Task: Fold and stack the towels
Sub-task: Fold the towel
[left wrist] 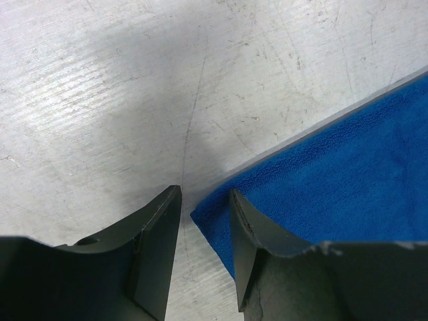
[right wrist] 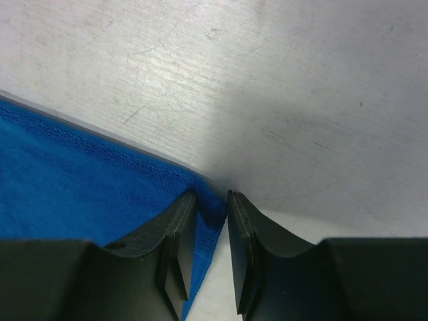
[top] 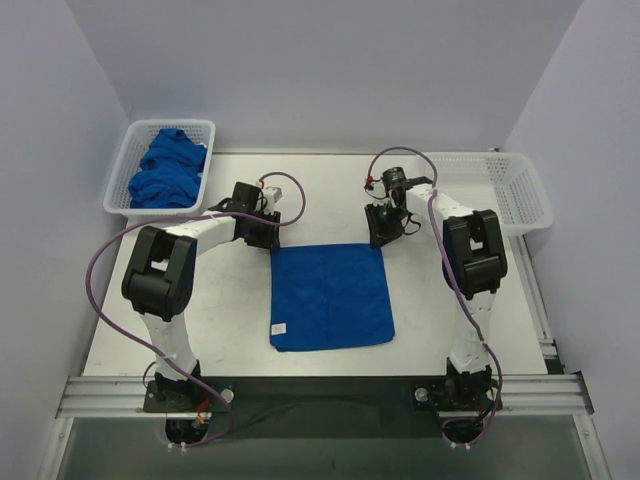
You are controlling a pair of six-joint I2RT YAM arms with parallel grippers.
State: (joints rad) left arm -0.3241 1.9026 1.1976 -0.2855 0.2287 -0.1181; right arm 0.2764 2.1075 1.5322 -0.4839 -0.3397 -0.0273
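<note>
Several crumpled royal-blue cloth towels [top: 168,170] wait in the white plastic mesh basket [top: 116,190] far left. Left claw [left wrist: 205,194]: jaws part open, straddling the far-left corner of one flat royal-blue towel [top: 330,297] spread mid-counter [top: 225,310], nothing pinched. Right claw [right wrist: 212,197]: narrower gap over the far-right corner, no grip visible. Second white mesh basket [top: 522,195] far right. My read: zero folds, no stack, first fold's grasp pending.

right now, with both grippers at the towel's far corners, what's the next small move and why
Probably close the left gripper and right gripper fully. Each has a far corner of the flat towel lying between its jaws, yet gaps show beside the cloth in both wrist views, so neither corner looks pinched enough to lift.
</note>
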